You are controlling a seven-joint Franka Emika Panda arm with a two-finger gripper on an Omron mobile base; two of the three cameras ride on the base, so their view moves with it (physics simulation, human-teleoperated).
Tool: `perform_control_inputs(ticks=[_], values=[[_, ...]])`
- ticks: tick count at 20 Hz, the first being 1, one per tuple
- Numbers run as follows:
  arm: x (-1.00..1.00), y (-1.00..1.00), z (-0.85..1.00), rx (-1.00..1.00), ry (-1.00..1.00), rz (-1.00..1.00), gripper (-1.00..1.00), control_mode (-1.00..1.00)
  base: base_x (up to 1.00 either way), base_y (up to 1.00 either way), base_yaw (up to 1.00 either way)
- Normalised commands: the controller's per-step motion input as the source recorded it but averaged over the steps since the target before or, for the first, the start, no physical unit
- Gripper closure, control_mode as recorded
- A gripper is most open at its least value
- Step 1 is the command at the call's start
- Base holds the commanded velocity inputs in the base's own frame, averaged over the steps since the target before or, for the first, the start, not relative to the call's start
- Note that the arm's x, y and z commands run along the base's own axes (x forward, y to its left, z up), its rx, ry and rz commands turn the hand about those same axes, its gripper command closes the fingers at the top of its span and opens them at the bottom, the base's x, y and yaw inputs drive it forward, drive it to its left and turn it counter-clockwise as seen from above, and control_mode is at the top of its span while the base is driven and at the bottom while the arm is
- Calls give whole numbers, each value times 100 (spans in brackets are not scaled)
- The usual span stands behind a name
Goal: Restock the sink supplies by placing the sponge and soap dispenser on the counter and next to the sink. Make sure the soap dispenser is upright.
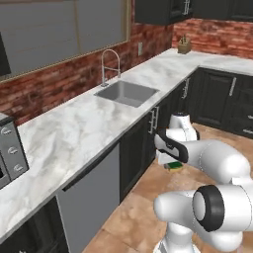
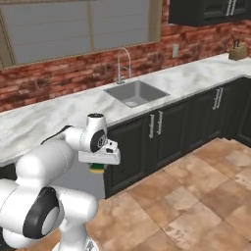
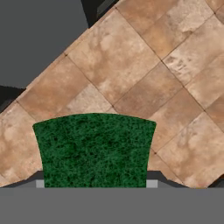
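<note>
The sponge hangs under my hand over the tiled floor, in front of the dark cabinets and below counter height. Its yellow body and green layer show in the right base view. In the hand view its dark green face covers the space between the fingers. My gripper is shut on it. The sink, with its arched faucet, lies in the marble counter, farther along from the hand. The soap dispenser is out of view.
A knife block stands at the counter's far corner. A toaster oven sits at the near left end. A grey dishwasher front and dark cabinet doors line the counter base. Tiled floor lies open on the right.
</note>
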Motion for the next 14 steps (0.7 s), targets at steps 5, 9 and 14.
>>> perform_control_inputs(ticks=[5, 9, 14], values=[[0, 0, 0, 0, 0, 0, 100, 100, 100, -24, 30], [0, 0, 0, 0, 0, 0, 100, 100, 100, -29, 33], [0, 0, 0, 0, 0, 0, 100, 100, 96, -40, 36]])
